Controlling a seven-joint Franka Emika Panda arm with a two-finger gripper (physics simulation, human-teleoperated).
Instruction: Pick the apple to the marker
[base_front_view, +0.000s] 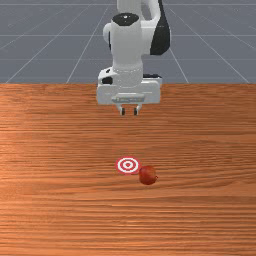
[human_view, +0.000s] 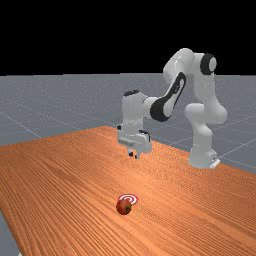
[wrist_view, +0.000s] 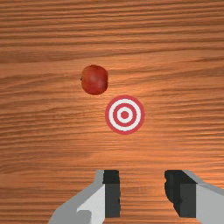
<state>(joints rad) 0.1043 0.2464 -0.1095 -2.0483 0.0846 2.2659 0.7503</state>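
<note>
Up and back from the marker (base_front_view: 128, 165), toward the base (human_view: 201, 156) of the arm (base_front_view: 127, 55): one gripper (base_front_view: 129, 112), pointing down, unladen. Fingers (wrist_view: 112, 192): two, dark-tipped, parted, nothing between them. Marker: one, flat, ringed red and white. Apple (base_front_view: 148, 175): one, red, resting on the table (base_front_view: 55, 200) just beside the marker, off its rings, beyond it from the base and toward the front view's right. Step in hand, as judged: the approach to the apple. Handling notes: travel past the marker at height, centre over the apple, then descend straight with the fingers wide, so that neither tip nudges it; being round, it probably rolls readily. Close evenly about its widest part. Try the hold with a slight lift before the short carry to the marker's centre; release low.
</note>
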